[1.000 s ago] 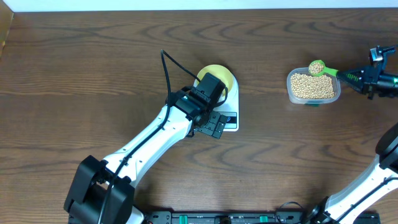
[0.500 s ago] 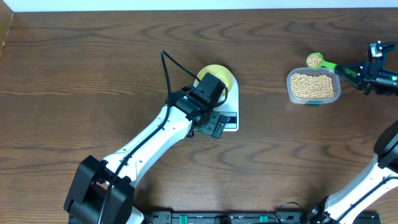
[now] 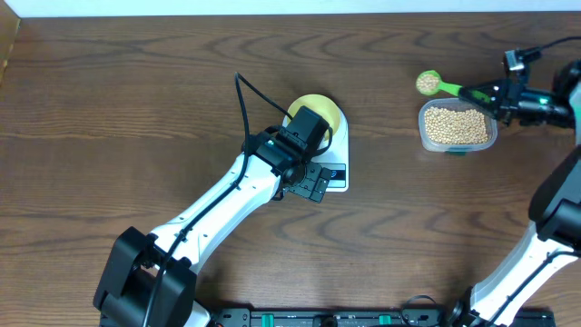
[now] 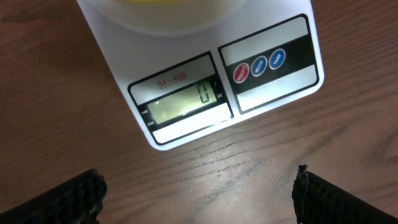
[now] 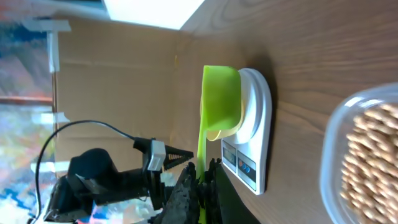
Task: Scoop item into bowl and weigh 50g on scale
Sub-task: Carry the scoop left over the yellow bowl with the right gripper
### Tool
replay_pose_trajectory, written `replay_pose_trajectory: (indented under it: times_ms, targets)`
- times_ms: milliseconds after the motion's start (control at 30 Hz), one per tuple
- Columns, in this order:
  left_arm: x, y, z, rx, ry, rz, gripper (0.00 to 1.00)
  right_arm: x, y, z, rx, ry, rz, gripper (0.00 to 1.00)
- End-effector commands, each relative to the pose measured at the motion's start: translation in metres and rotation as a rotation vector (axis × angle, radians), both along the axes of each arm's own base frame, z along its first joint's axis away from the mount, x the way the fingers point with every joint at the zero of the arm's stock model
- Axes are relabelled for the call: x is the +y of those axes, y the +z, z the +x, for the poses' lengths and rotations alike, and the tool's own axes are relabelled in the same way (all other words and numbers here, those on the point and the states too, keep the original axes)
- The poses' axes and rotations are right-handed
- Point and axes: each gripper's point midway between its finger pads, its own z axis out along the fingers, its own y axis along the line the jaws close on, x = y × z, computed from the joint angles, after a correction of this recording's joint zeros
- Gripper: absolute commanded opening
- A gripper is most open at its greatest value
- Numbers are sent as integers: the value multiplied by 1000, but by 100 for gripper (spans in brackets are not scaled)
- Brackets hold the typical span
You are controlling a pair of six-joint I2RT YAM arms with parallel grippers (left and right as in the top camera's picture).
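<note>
The pale-yellow bowl (image 3: 320,111) rests on the white scale (image 3: 334,176) at mid-table; the scale's display (image 4: 184,103) reads 0. My left gripper (image 3: 311,188) hovers over the scale's button end, open with nothing between its fingers (image 4: 65,199). My right gripper (image 3: 495,94) is shut on the handle of a green scoop (image 3: 429,84), which holds tan beans and hangs just left of and behind the tub. In the right wrist view the scoop (image 5: 221,102) is seen from the side, lined up with the scale (image 5: 256,143) beyond it.
A clear plastic tub (image 3: 457,127) full of beans stands at the right rear, its rim close to the right wrist camera (image 5: 367,155). The left arm (image 3: 218,209) stretches diagonally from the front left. Bare wood table (image 3: 136,100) lies all around.
My right gripper has carried the bean-filled scoop leftward, from over the tub's back edge to a spot past its left rear corner. The left arm and gripper have stayed still.
</note>
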Motion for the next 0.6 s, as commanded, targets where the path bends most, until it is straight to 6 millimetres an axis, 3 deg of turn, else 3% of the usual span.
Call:
replay_pose_trajectory:
  times_ms: [0,200,567]
  targets:
    - [2,-1,0,-2,11,10,98,22,0,4,33,30,48,1]
    - [2,-1,0,-2,11,10,98,58,10,9,1,96,102,1]
    - [2,-1,1,-2,11,10,98,122,8,14,12,220,100,1]
